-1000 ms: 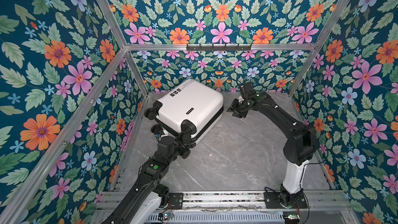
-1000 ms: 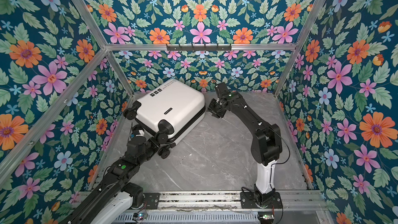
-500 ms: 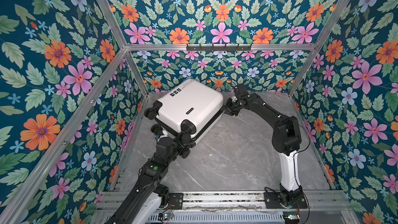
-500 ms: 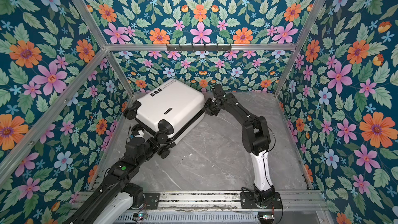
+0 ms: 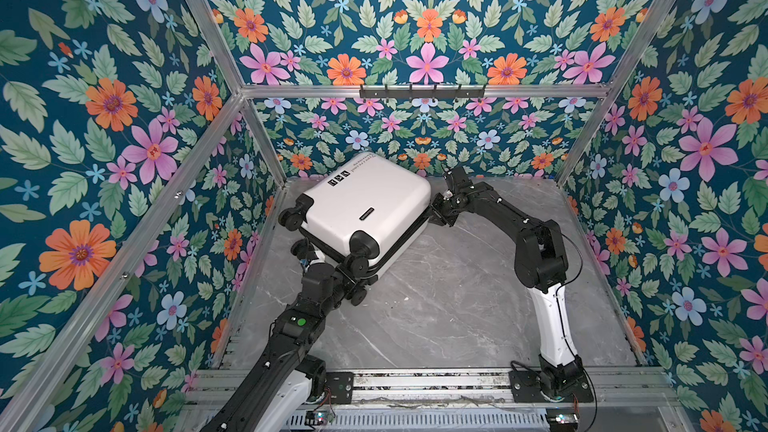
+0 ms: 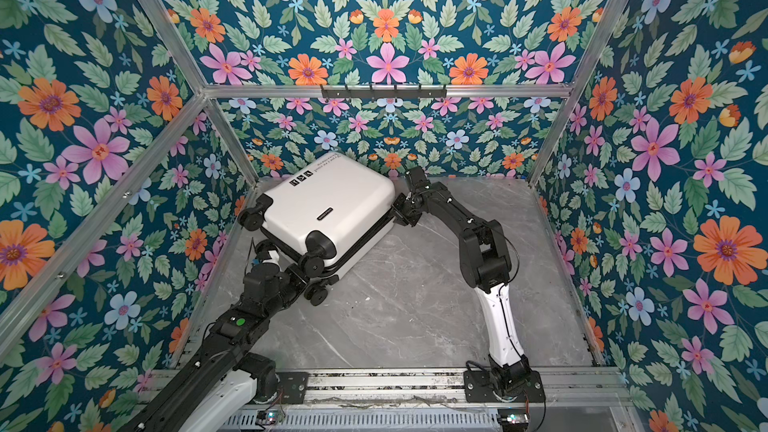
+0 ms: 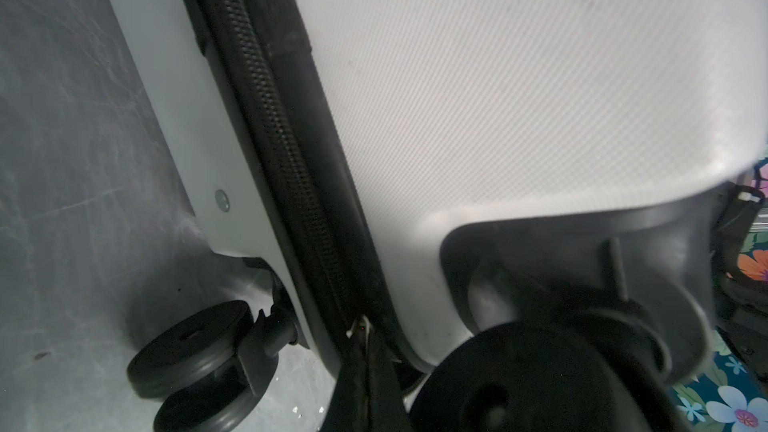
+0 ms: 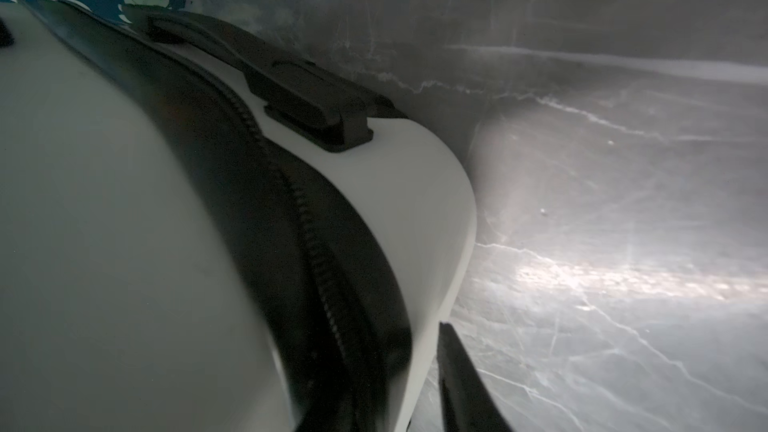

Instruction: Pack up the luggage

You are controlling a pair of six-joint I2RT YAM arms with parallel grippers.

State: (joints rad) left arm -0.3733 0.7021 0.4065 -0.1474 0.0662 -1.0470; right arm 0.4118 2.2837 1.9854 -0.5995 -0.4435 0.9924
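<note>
The luggage [image 5: 365, 205] [image 6: 328, 201] is a white hard-shell suitcase lying closed at the back left of the table, wheels toward the front left. My left gripper [image 5: 348, 273] [image 7: 363, 353] is at the wheel end, shut on a small white zipper pull at the black zipper [image 7: 282, 147] between two wheels. My right gripper [image 5: 437, 211] [image 6: 400, 211] is at the suitcase's right corner. In the right wrist view one finger [image 8: 457, 376] stands just outside the lower shell's rim, a thin gap away. The other finger is hidden by the zipper band [image 8: 307, 243].
The grey marble table [image 5: 457, 305] is walled in by floral panels on three sides. A black hook rail [image 5: 422, 92] hangs on the back wall. A black carry handle [image 8: 303, 101] sits on the suitcase's side. An aluminium rail [image 5: 415, 384] holds both arm bases.
My right arm has come down at the suitcase's right corner, and its jaws have narrowed. The left arm and the suitcase have stayed put.
</note>
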